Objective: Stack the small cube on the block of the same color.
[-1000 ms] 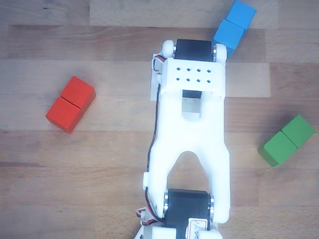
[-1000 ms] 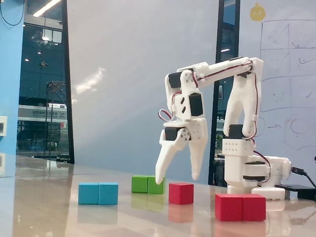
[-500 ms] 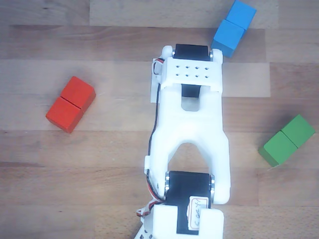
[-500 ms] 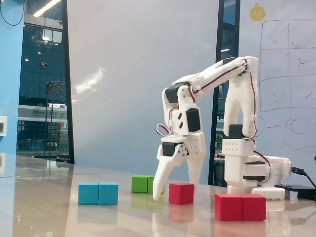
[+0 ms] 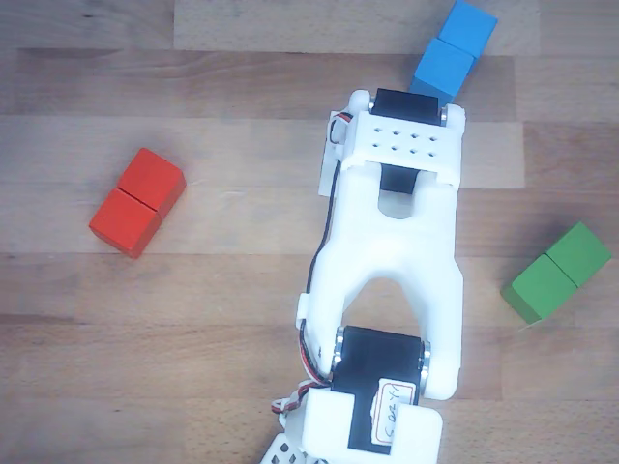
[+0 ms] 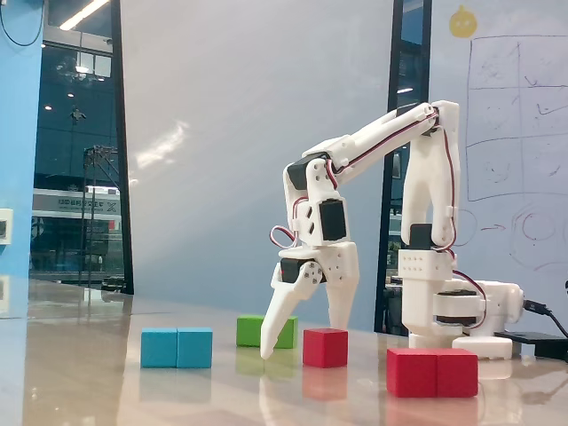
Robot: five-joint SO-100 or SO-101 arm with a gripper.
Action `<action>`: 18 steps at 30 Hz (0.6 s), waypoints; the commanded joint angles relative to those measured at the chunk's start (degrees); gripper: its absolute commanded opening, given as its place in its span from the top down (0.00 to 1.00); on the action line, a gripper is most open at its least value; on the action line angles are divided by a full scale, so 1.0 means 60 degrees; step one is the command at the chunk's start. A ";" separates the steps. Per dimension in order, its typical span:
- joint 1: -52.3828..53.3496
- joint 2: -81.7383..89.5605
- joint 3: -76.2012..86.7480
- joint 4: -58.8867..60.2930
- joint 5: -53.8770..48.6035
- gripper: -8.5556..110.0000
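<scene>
In the fixed view the small cube (image 6: 325,347), red and matte, rests on the table. My gripper (image 6: 303,344) is open and lowered around it. The left fingertip (image 6: 265,354) reaches table level to the cube's left, and the right finger (image 6: 343,302) drops behind the cube's right side. Neither finger visibly presses the cube. The red block (image 6: 432,372) with its middle seam lies at the front right, apart from the gripper. In the other view the red block (image 5: 137,202) lies at the left, and the arm (image 5: 392,261) hides the small cube and the gripper.
A blue two-cube block (image 6: 177,347) lies left of the gripper and a green one (image 6: 252,331) sits behind the left finger. From above, the blue block (image 5: 453,53) is at the top and the green block (image 5: 558,273) at the right. The arm's base (image 6: 453,311) stands at the back right.
The open gripper has come down from above the small cube to table level and shifted left in the fixed view. In the other view the arm has swung slightly right.
</scene>
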 commanded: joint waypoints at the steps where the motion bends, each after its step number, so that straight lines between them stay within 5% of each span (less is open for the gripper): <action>1: 0.0059 0.0132 -0.0044 0.0029 -0.0059 0.58; 18: -0.0469 0.0146 -0.0015 0.0059 0.0029 0.58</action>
